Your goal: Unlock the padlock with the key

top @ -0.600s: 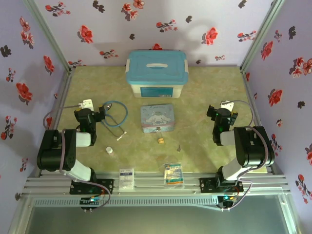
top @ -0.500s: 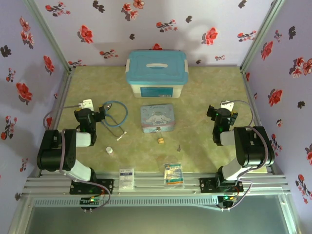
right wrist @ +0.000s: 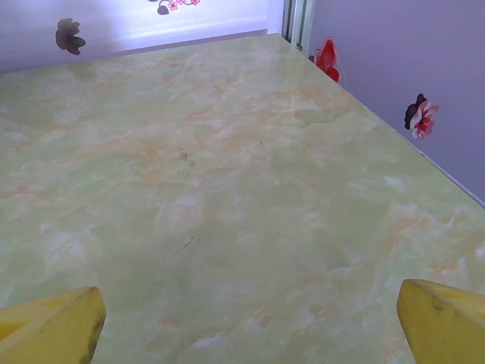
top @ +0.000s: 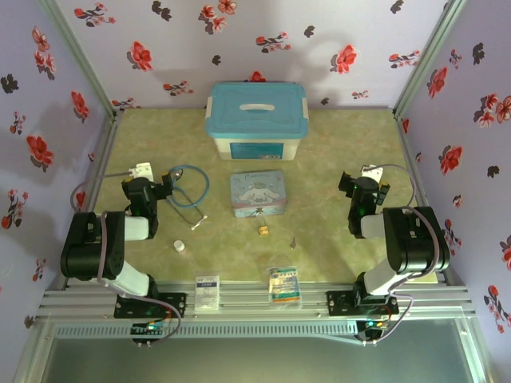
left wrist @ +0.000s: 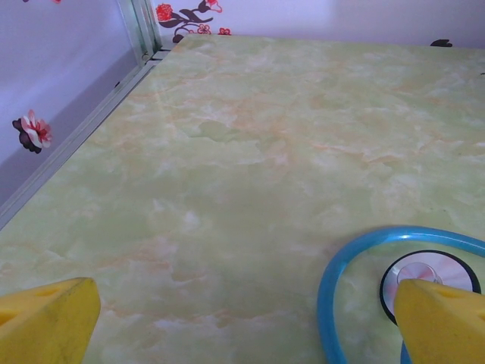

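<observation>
The tiny brass padlock [top: 262, 229] lies on the green tabletop just in front of the cartoon tin [top: 257, 194]. The thin dark key [top: 293, 242] lies a little to the padlock's right, apart from it. My left gripper [top: 165, 183] rests folded back at the left, far from both. In the left wrist view the left gripper [left wrist: 246, 303] is open, with nothing held between its yellow fingers [left wrist: 53, 315]. My right gripper [top: 352, 183] sits folded at the right. The right gripper [right wrist: 248, 299] is open too, holding nothing.
A blue stethoscope [top: 194, 182] loops beside the left gripper; its tube [left wrist: 333, 280] and chest piece [left wrist: 424, 274] lie by the right finger. A blue-lidded box [top: 257, 120] stands at the back. A white cylinder [top: 180, 246] and two packets [top: 207, 291] [top: 283, 285] lie near the front.
</observation>
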